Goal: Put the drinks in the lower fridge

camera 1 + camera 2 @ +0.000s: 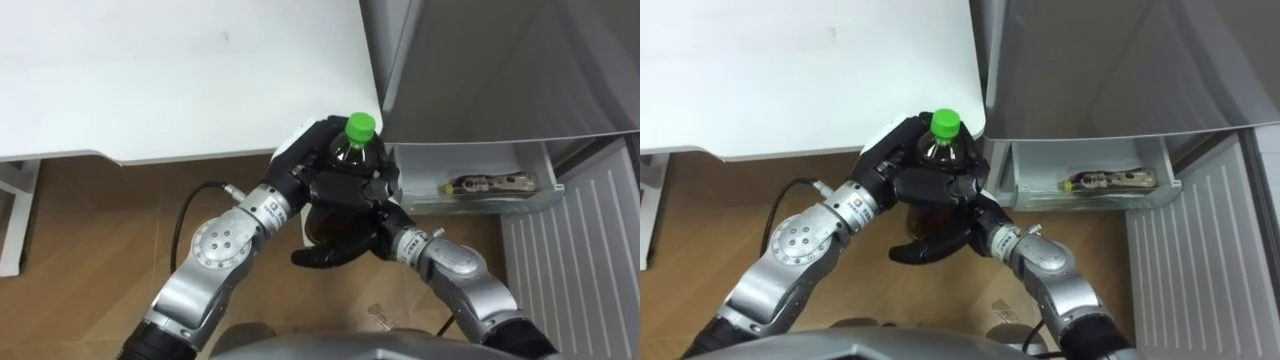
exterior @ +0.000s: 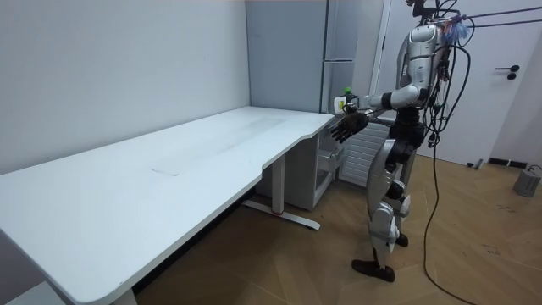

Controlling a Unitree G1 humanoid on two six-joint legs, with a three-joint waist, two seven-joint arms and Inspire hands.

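Observation:
A dark drink bottle (image 1: 349, 152) with a green cap (image 1: 360, 126) is held upright in front of me, just past the white table's corner. My left hand (image 1: 300, 160) comes in from the lower left and curls round the bottle's neck and shoulder. Under the bottle's base lies my right hand (image 1: 335, 250) with its fingers stretched out to the left. The room view has the bottle (image 2: 345, 100) at chest height, the open right hand (image 2: 348, 125) below it. To the right, the lower fridge compartment (image 1: 530, 185) stands open.
A brown bottle (image 1: 488, 184) lies in the fridge's open white bin. The grey upper fridge door (image 1: 480, 70) hangs over it, and a ribbed white panel (image 1: 580, 260) is at the right. The white table (image 1: 170, 70) spans the upper left. I stand at the table's end facing the fridge (image 2: 339, 51).

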